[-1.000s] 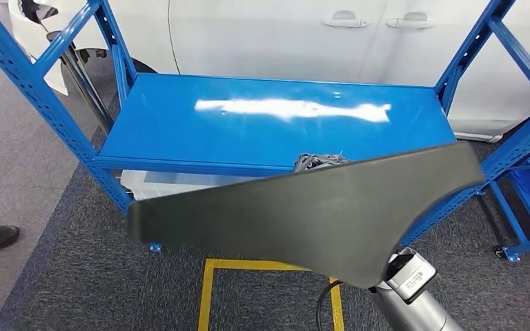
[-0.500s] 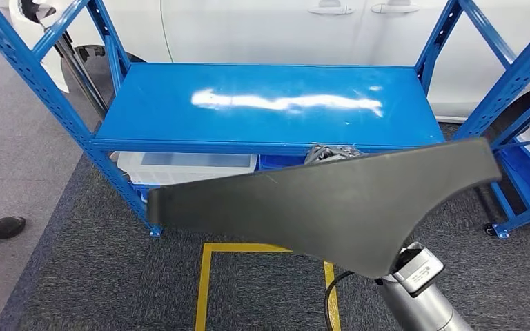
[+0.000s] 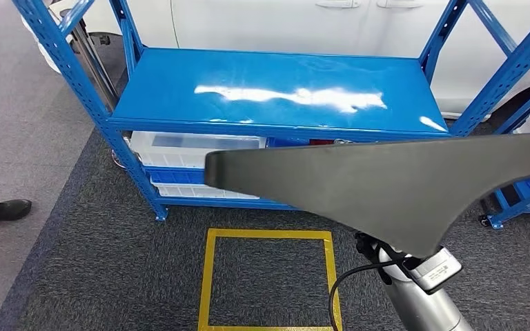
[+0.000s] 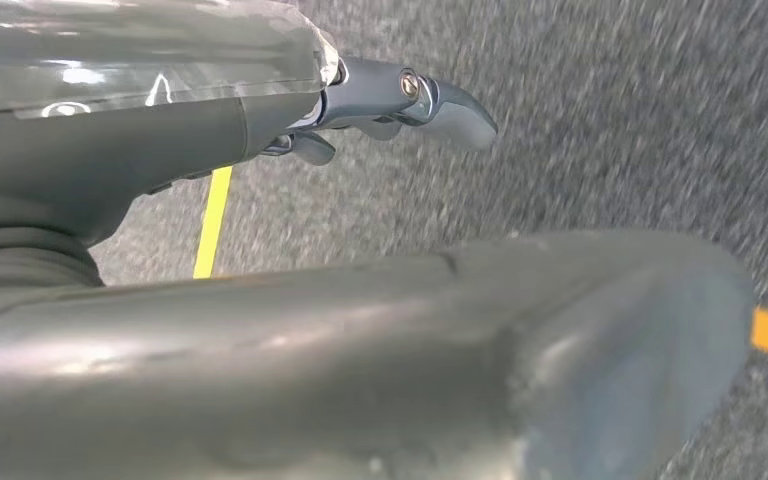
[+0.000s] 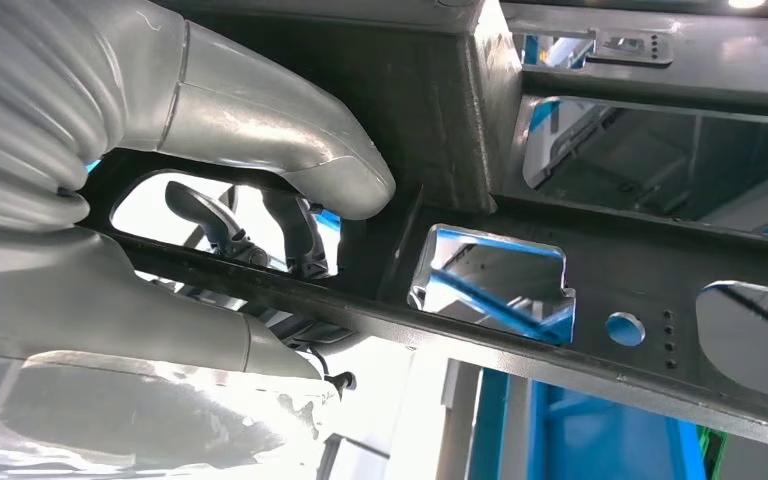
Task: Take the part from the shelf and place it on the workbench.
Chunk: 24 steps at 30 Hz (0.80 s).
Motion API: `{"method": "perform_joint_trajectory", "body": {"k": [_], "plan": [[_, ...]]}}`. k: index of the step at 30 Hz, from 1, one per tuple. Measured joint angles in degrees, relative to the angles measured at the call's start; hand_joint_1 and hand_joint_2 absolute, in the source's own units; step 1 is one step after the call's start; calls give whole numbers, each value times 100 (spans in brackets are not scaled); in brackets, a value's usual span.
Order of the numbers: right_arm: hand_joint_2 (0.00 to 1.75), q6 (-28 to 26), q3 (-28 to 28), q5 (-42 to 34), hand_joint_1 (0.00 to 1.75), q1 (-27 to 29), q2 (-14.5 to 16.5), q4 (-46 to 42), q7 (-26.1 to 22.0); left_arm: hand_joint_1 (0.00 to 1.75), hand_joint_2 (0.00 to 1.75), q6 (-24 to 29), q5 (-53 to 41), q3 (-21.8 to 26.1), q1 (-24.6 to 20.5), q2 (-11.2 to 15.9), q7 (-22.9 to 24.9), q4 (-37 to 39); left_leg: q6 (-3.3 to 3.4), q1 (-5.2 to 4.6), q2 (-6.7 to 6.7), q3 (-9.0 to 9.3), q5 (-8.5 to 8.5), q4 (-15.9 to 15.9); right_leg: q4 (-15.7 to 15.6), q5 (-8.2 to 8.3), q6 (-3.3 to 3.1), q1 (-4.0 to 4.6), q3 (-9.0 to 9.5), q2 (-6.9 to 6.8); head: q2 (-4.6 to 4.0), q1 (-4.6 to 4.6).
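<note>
The part (image 3: 386, 186) is a large flat black panel, wide at the top and narrowing toward my right arm (image 3: 424, 296). It hangs in front of the blue shelf (image 3: 283, 89), whose top board is bare. In the right wrist view my right hand (image 5: 260, 200) grips the part's ribbed underside (image 5: 460, 120), with the thumb over one bar and the dark fingers (image 5: 210, 220) hooked through an opening. In the head view the panel hides that hand. My left hand (image 4: 390, 100) holds nothing and hangs over grey carpet.
White bins (image 3: 193, 141) sit on the shelf's lower levels. A white car (image 3: 283, 21) stands behind the shelf and a second blue rack (image 3: 517, 83) at the right. A yellow square (image 3: 269, 276) marks the carpet. A person's shoe (image 3: 0, 210) is at the left edge.
The whole picture has shifted, so the camera has moved; more of the shelf's lower levels shows. The part, still held by my right hand, now sits further right in the picture.
</note>
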Motion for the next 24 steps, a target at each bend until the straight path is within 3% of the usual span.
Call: {"method": "perform_joint_trajectory", "body": {"k": [1,2,4,6,7,10,11,13,15,16,17,18,19,20,22,23,24], "plan": [[175,26,-45,-30,175,49,2,-2,-19,0,0,-14,6,2,8,11,-50,0,-3,-4,3,-72,32,32,211,-31,8,-9,-1,0,0,0],[175,58,-89,-62,175,96,2,-3,-36,0,0,-35,10,4,14,19,-105,0,-10,-6,5,-148,60,72,216,51,12,-19,92,0,0,0],[175,133,-165,-119,175,161,2,-6,-57,0,0,-83,15,5,22,27,-202,0,-40,-4,7,-291,106,161,-341,324,5,-34,536,-5,0,0],[175,203,-232,-171,175,198,2,-23,-70,0,0,-133,0,5,24,31,-281,0,-93,-14,10,-407,156,236,-1054,364,-30,-13,983,-10,0,-1],[175,231,-266,-192,175,217,2,-37,-73,0,0,-156,-11,5,24,32,-311,0,-125,-16,11,-444,192,252,-1257,330,-56,5,1088,-8,0,-1],[175,289,-337,-226,175,281,1,-68,-77,0,0,-203,-39,4,26,32,-358,0,-220,-13,6,-501,256,266,-1367,390,-173,22,1054,-10,0,-1],[175,309,-348,-227,175,297,-2,-75,-78,0,0,-209,-51,3,27,32,-364,0,-246,-9,-1,-539,141,344,-1384,448,-227,15,1013,-20,0,-1],[175,364,-368,-228,175,334,-6,-88,-80,0,0,-214,-73,3,28,32,-376,0,-284,6,-12,-678,-376,808,-1408,584,-318,13,890,-37,0,-1],[175,432,-386,-228,175,387,-7,-98,-84,0,0,-215,-84,3,21,32,-393,0,-306,10,-12,-815,-856,1522,-1401,716,-346,36,725,-36,0,-2],[175,467,-399,-229,175,415,-7,-100,-85,0,0,-215,-86,3,18,32,-404,0,-307,10,-12,-823,-905,1781,-1396,785,-344,47,636,-37,0,-1],[175,497,-415,-233,175,439,-7,-100,-86,0,0,-216,-87,3,17,32,-414,0,-301,10,-12,-758,-811,1881,-1389,854,-341,57,542,-37,0,-2],[175,521,-435,-238,175,458,-7,-100,-87,0,0,-217,-91,3,17,33,-423,0,-284,9,-13,-597,-634,1785,-1381,928,-335,66,445,-35,0,-2],[175,538,-457,-242,175,471,-7,-104,-88,0,0,-219,-98,3,13,35,-436,-1,-258,6,-20,-344,-469,1507,-1374,999,-327,73,351,-30,0,-2],[175,550,-479,-246,175,486,-7,-115,-89,0,0,-219,-109,3,5,43,-454,-1,-223,-5,-31,-7,-417,1084,-1364,1063,-311,82,275,-21,0,-2],[175,559,-528,-249,175,526,-7,-164,-90,0,0,-211,-134,2,-11,60,-502,-2,-165,-39,-49,561,-545,252,-1359,1175,-261,86,202,-14,0,-1],[175,560,-550,-252,175,547,-7,-190,-90,0,0,-206,-142,2,-15,68,-518,-2,-143,-60,-51,697,-616,23,-1369,1231,-228,77,197,-16,0,-1],[175,564,-569,-256,175,566,-7,-211,-91,0,0,-203,-149,2,-12,72,-528,-2,-122,-72,-47,713,-606,-70,-1389,1294,-194,64,195,-20,0,-1]]}}
